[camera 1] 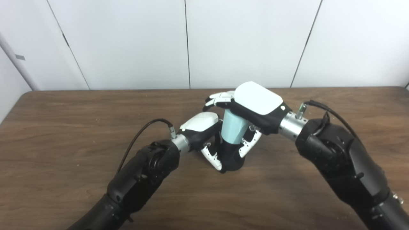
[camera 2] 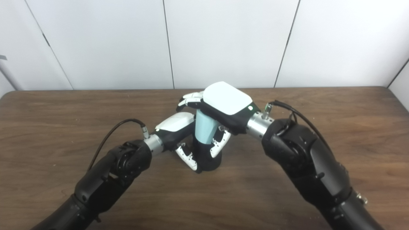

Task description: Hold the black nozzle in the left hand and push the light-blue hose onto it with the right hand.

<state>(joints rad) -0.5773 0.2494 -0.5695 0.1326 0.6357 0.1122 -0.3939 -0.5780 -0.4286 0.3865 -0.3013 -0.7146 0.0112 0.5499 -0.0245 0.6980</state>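
While both hands meet at table centre: notes follow.
Nozzle: black nozzle [camera 1: 231, 158] upright on the wooden table [camera 1: 64, 127].
Left hand: left hand [camera 1: 204, 134] curled around the nozzle, gripping it.
Hose: light-blue hose [camera 1: 234, 127] sits atop the nozzle, touching it.
Right hand: right hand [camera 1: 252, 105] wrapped over the hose, fingers partly open.

A dark brown wooden table [camera 1: 64, 134] with visible grain spanned the whole view, its far edge against a white panelled wall [camera 1: 127, 41]. Near its middle the black nozzle [camera 1: 232, 158] stood upright with its base resting on the tabletop. Whether anything else touched the surface there could not be told.
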